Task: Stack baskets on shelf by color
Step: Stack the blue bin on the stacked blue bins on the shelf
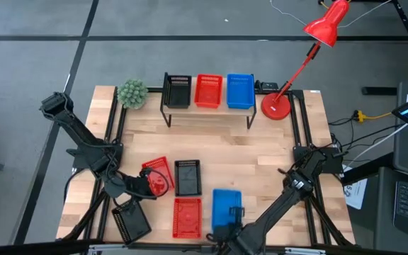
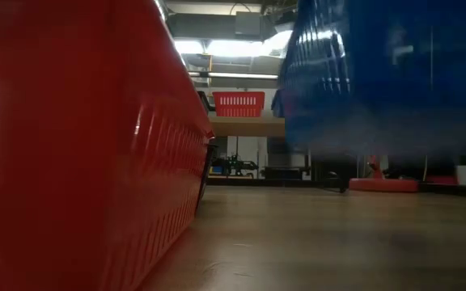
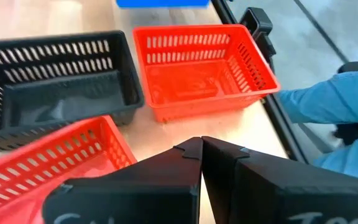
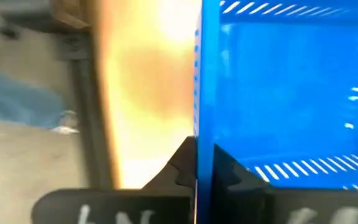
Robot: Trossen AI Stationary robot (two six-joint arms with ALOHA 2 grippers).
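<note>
Shelf (image 1: pixel 211 117) already has one black, one red, one blue basket on top, so prob a third done; still on the table: 2 red, 2 black, 1 blue visible. Right gripper (image 4: pixel 196 163) is pinched onto the blue basket (image 1: pixel 226 209) rim near the front edge; left gripper (image 3: pixel 201 149) looks closed w/ nothing in it, hovering by the tilted red basket (image 1: pixel 157 176).

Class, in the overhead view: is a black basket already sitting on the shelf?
Yes. A black basket sits at the shelf's left end, beside red and blue ones.
</note>
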